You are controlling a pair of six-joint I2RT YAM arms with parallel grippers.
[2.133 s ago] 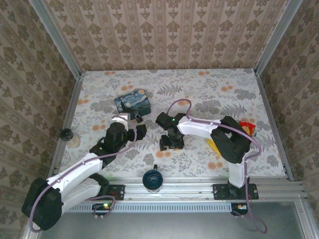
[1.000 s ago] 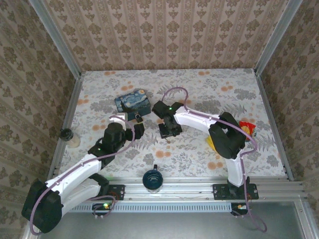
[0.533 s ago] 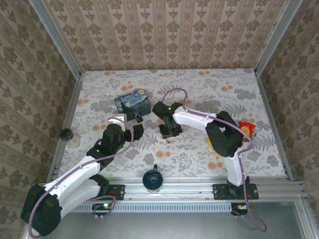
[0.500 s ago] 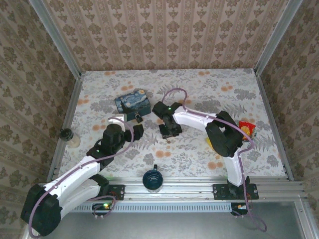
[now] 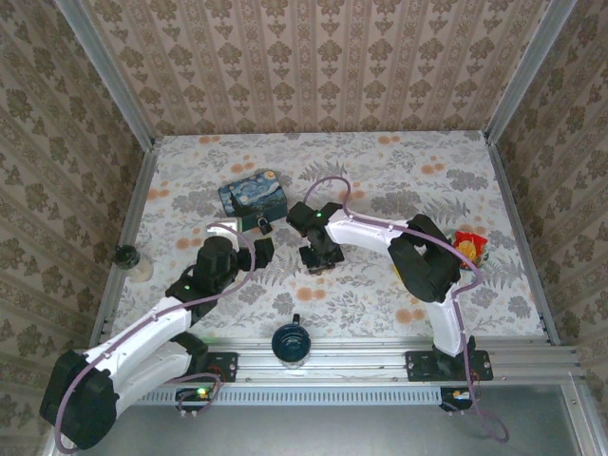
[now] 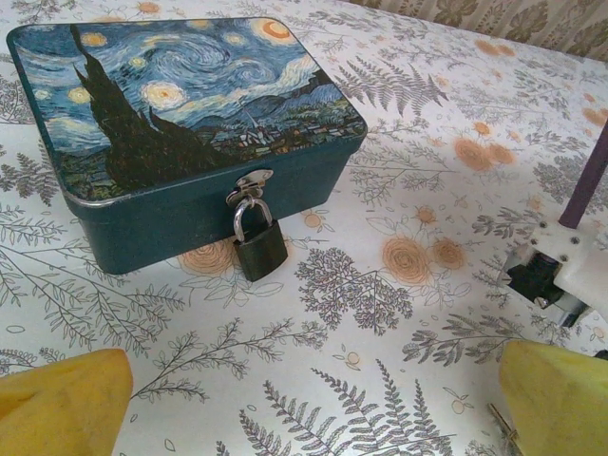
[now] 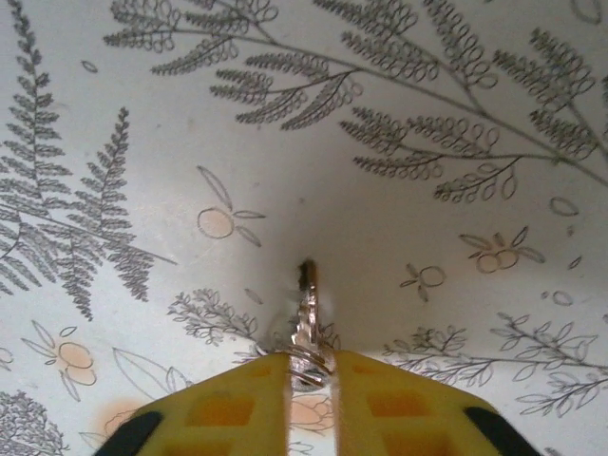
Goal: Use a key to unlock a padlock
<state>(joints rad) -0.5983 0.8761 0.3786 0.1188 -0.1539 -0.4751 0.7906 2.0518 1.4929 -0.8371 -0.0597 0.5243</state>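
Note:
The small black padlock (image 6: 258, 249) hangs from the hasp at the front of the blue starry-night tin (image 6: 180, 123), its body resting on the table. From above, the padlock (image 5: 262, 223) lies just ahead of my left gripper (image 5: 261, 249). The left gripper (image 6: 309, 394) is open, its yellow fingers (image 6: 62, 404) wide apart, nothing between them. My right gripper (image 5: 318, 258) points down at the table to the right of the tin. In its wrist view the right gripper (image 7: 311, 375) is shut on the ring end of a silver key (image 7: 308, 304), whose tip touches the tablecloth.
A dark mug (image 5: 290, 342) stands near the front rail between the arms. A small jar (image 5: 128, 258) sits at the left edge. A red and yellow packet (image 5: 468, 243) lies at the right, behind the right arm. Floral cloth covers the table (image 5: 380, 171).
The right gripper's fingers have closed in on the key and it has shifted slightly away from the front rail. The left arm has stayed about where it was, still open.

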